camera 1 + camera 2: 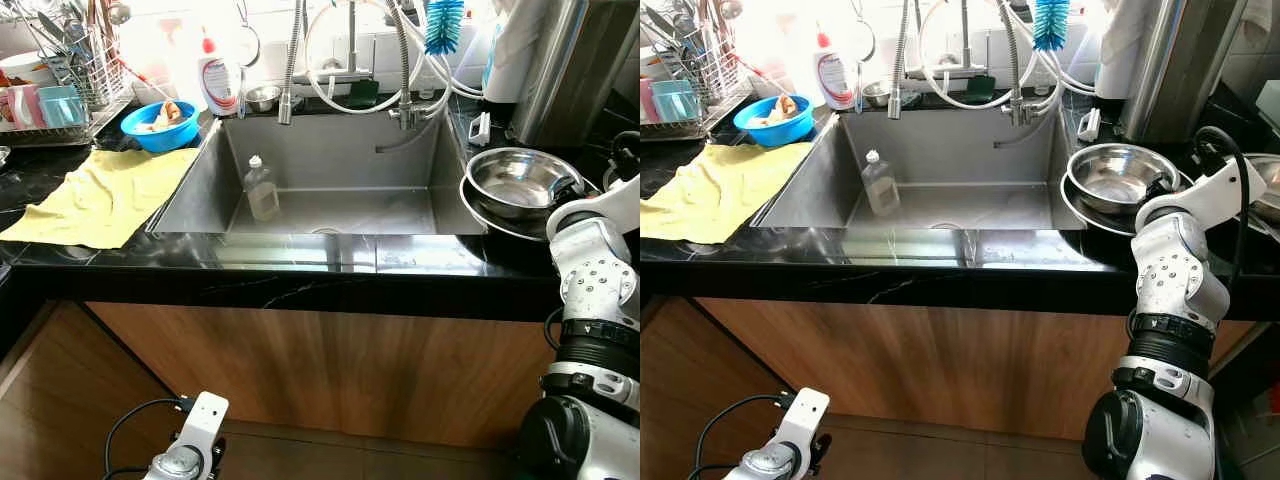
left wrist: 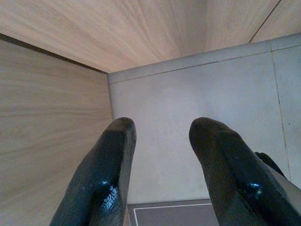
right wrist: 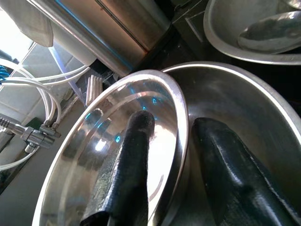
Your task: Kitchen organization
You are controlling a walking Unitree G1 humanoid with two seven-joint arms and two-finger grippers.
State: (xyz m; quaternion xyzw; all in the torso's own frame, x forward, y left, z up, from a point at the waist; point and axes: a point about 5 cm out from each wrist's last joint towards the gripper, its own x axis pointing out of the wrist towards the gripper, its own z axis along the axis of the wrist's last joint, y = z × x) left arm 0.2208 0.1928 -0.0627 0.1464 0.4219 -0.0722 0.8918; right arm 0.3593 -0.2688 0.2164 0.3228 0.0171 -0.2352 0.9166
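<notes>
Black stone surface (image 1: 300, 262) surrounds a steel sink (image 1: 330, 180). Right gripper (image 3: 171, 155) straddles the rim of the upper steel bowl (image 1: 1122, 172), nested in a larger one, fingers apart, unclamped. Left gripper (image 2: 162, 165) hangs open near the floor.

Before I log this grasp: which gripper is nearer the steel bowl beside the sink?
Right. The right gripper is at the steel bowl, its fingers straddling the rim. The left gripper hangs low by the wooden cabinet front, open, far below the counter.
</notes>
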